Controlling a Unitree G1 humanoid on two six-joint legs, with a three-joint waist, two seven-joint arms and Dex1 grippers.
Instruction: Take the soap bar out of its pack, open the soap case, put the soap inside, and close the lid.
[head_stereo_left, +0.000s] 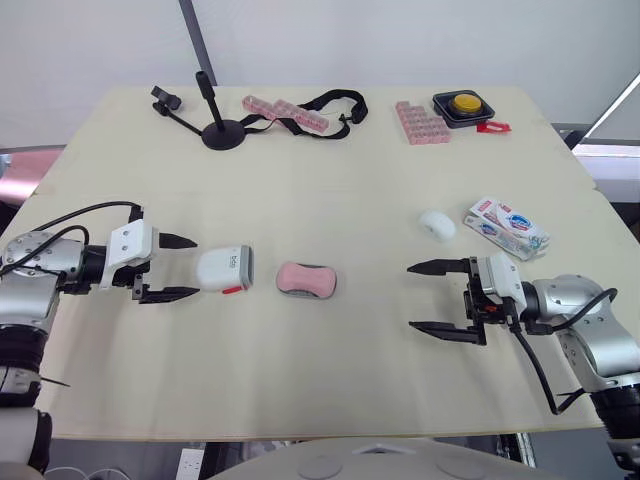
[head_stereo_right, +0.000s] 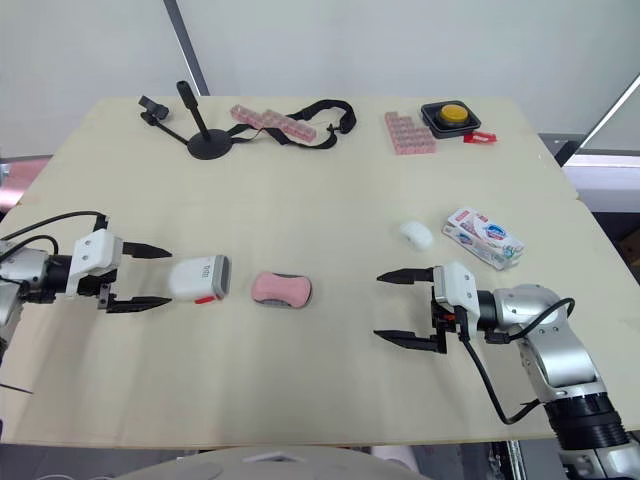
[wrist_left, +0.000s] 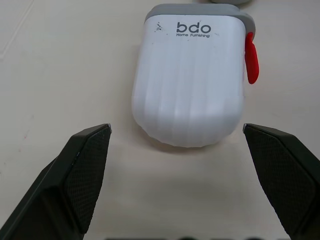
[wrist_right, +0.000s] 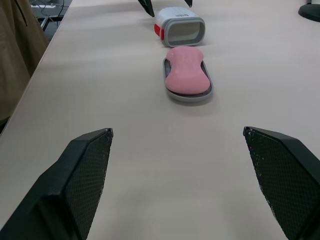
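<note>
The white soap case cover (head_stereo_left: 224, 269), marked "bdo" with a red tab, lies on its side at the left of the table. My left gripper (head_stereo_left: 190, 266) is open just behind the cover (wrist_left: 190, 75), one finger on each side of its closed end, not touching. A pink oval piece on a grey tray (head_stereo_left: 306, 280) lies at the centre, apart from the cover. The soap pack (head_stereo_left: 506, 228) lies at the right, with a white oval bar (head_stereo_left: 437, 225) beside it. My right gripper (head_stereo_left: 411, 297) stands open and empty in front of them, pointing at the pink piece (wrist_right: 187, 75).
At the table's far edge are a black stand (head_stereo_left: 222, 130), pink pill boxes (head_stereo_left: 285, 113), a black strap (head_stereo_left: 335, 105), a pink block (head_stereo_left: 421, 123) and a yellow button in a black box (head_stereo_left: 463, 105). Brown cloth (wrist_right: 15, 60) hangs beside the table.
</note>
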